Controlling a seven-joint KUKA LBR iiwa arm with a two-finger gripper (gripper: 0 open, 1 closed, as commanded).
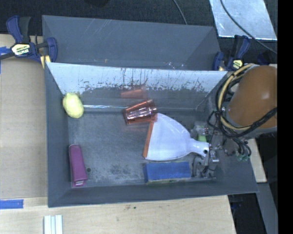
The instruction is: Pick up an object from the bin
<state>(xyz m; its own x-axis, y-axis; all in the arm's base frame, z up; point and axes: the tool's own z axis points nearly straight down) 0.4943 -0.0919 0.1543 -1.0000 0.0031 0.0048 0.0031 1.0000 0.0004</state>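
At the lower right corner of the grey metal bin, the arm's tool hangs low over the floor. It is just beside the narrow handle end of a white fan-shaped scoop and the right end of a blue rectangular block. It appears to touch the handle, though dark cables and the orange-brown wrist cover crowd that spot, and whether the tool is spread or pressed together cannot be told. The scoop lies flat in the middle-right of the bin, an orange strip along its left edge, with the blue block just below it against the near wall. A copper-coloured cup lies on its side just above the scoop, near the far wall. Well apart, on the left side, a yellow-green lemon-like ball rests by the far-left corner, and a magenta oblong block lies by the near-left wall.
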